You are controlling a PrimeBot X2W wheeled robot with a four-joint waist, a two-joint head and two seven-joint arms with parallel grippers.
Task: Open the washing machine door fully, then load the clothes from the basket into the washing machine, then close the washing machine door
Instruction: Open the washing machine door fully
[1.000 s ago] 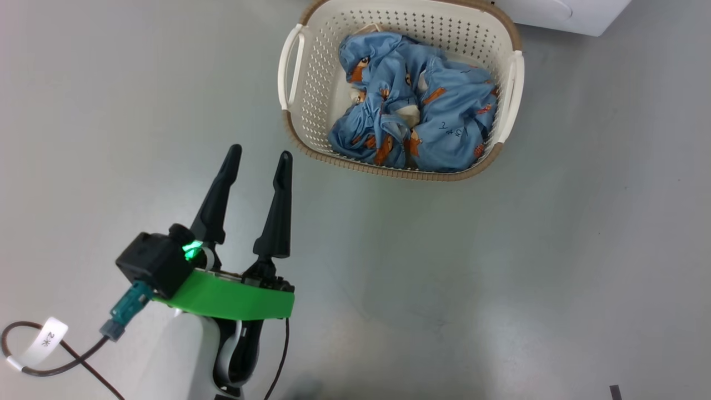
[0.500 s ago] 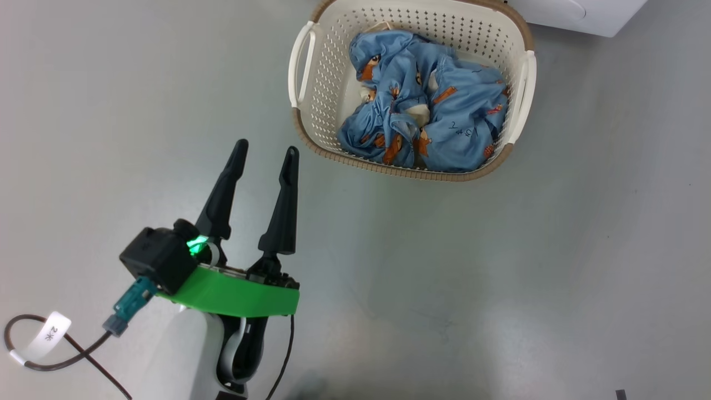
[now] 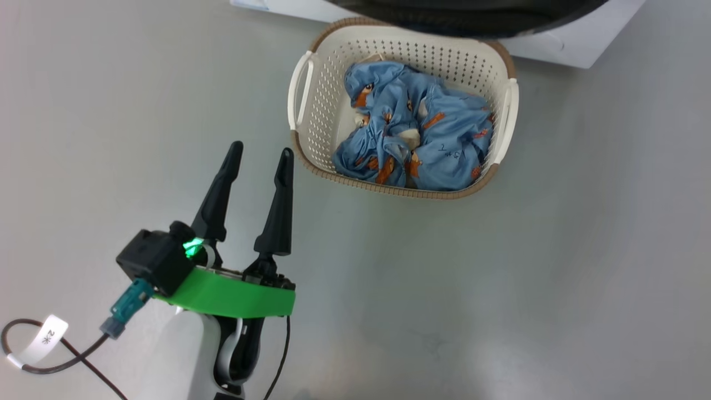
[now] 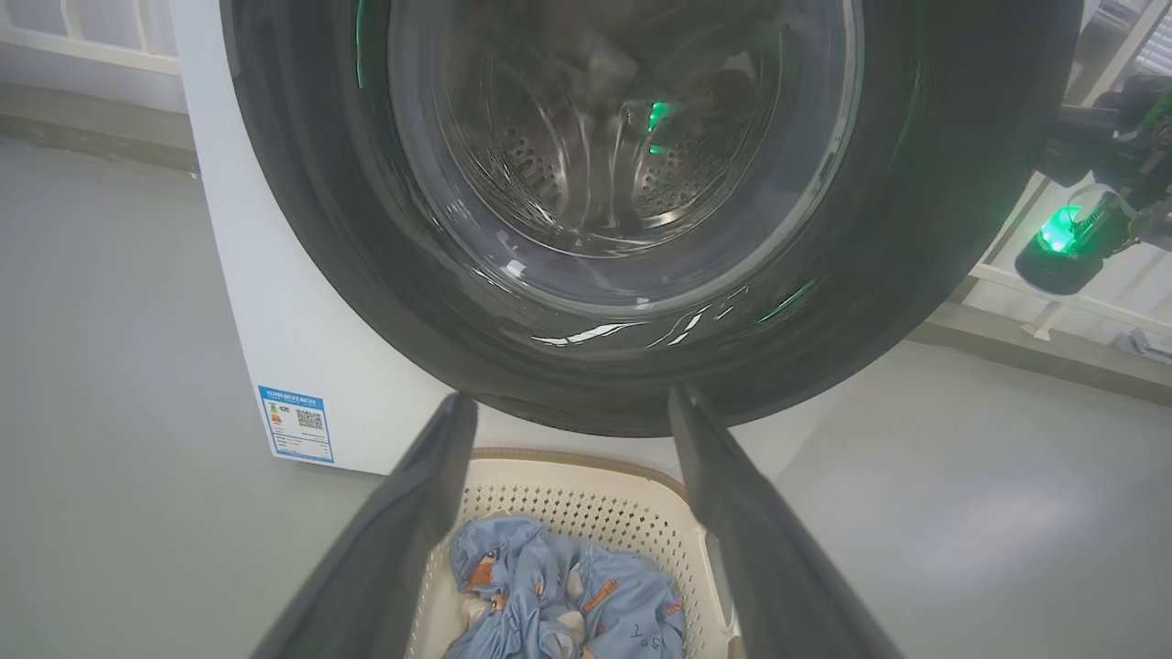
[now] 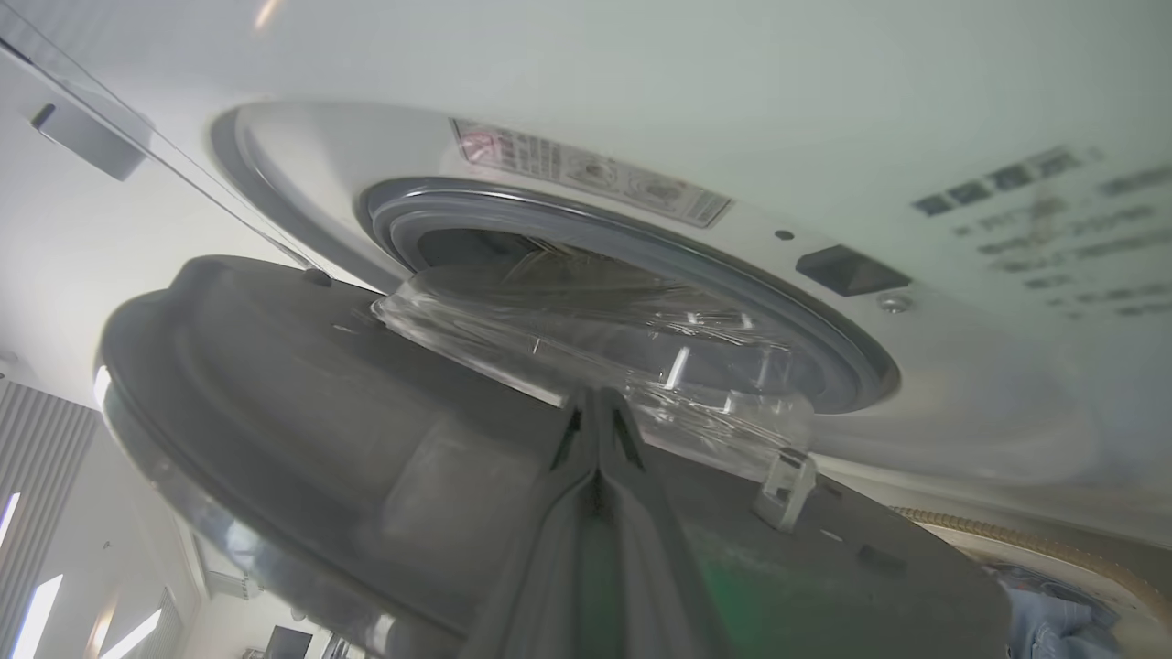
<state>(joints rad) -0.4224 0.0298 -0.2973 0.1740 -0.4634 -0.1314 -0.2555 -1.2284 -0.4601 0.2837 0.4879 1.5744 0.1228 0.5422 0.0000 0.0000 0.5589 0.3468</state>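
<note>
Looming cut off at twelve o'clock, the washing machine door (image 3: 472, 11) — left gripper (image 3: 261, 149) splayed empty, right gripper (image 5: 597, 401) clenched.

Head looks down on basket (image 3: 321, 114); left wrist shares it, facing door (image 4: 632, 183); right wrist hugs door's inside.

In the head view the top edge cuts off the washing machine (image 3: 561, 41) and the washing machine door (image 3: 472, 14) — the door hides part of the far rim of the basket (image 3: 322, 111); the print on the blue label (image 4: 296, 424) is too small to read; the lettering (image 5: 1035, 215) on the machine's front is blurred.
</note>
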